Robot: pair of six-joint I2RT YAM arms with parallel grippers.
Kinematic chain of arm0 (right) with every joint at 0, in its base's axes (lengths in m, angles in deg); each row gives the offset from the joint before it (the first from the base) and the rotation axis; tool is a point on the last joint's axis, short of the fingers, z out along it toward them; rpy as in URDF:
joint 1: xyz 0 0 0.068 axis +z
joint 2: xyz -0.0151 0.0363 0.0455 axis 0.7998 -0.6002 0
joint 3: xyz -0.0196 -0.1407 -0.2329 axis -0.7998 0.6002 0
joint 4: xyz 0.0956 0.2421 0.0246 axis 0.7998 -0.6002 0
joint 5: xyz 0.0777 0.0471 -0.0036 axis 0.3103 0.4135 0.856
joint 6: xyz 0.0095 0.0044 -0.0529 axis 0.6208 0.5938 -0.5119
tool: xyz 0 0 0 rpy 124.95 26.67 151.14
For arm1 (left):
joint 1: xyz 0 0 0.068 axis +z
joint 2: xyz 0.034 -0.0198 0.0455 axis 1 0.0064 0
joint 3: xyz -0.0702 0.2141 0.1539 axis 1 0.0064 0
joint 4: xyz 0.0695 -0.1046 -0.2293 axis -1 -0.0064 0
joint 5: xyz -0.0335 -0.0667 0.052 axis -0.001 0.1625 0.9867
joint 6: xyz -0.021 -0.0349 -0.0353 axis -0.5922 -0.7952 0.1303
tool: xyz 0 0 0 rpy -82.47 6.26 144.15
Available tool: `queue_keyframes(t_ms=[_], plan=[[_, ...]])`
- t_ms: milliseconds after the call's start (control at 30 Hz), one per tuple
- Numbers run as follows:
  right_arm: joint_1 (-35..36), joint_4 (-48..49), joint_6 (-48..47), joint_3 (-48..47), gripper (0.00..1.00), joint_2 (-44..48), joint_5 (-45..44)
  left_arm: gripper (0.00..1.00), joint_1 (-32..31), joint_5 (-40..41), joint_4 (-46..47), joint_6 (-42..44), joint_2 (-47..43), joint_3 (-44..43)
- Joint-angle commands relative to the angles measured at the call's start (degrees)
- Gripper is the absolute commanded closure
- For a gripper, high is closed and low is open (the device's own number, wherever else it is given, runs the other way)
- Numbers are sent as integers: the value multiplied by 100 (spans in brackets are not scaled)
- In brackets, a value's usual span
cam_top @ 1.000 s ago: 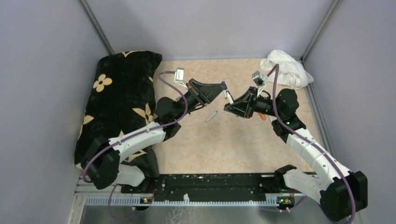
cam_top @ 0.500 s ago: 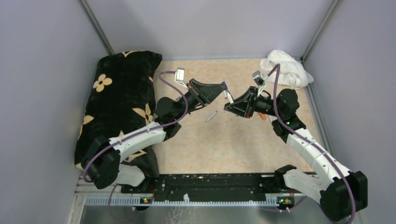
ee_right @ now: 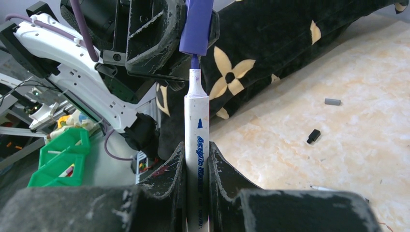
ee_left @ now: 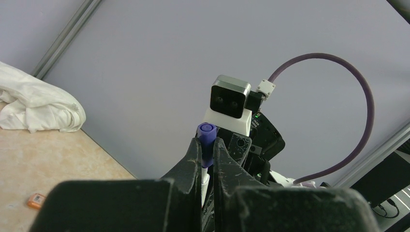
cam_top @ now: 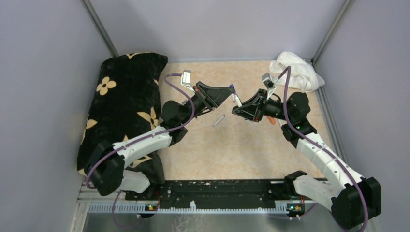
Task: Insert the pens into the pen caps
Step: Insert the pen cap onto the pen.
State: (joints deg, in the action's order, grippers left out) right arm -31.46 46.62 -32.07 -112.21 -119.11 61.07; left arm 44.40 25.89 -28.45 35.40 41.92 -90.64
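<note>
My left gripper [cam_top: 230, 90] is shut on a blue-purple pen cap [ee_left: 207, 139], held in the air above the mat. My right gripper [cam_top: 236, 109] is shut on a white marker pen [ee_right: 197, 128] with blue lettering. In the right wrist view the pen's blue tip sits just at the open mouth of the cap [ee_right: 196, 26], roughly in line with it. In the top view the pen [cam_top: 237, 100] bridges the two grippers. A grey pen [cam_top: 218, 120] lies loose on the mat below them.
A black flowered pillow [cam_top: 125, 101] lies along the left side. A white cloth [cam_top: 296, 70] is bunched at the back right corner. A grey cap [ee_right: 332, 102] and a black cap [ee_right: 314, 136] lie on the beige mat. An orange cap [ee_left: 36, 200] lies near the right arm.
</note>
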Motion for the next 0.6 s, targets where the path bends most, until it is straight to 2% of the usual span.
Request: queue_keyframes(t_ms=[0, 567], plan=[[61, 342, 57, -264, 100, 18, 72, 100, 14, -60, 165, 46, 27, 18], [66, 495, 165, -420, 100, -164, -115, 100, 5, -230, 193, -49, 155, -17]])
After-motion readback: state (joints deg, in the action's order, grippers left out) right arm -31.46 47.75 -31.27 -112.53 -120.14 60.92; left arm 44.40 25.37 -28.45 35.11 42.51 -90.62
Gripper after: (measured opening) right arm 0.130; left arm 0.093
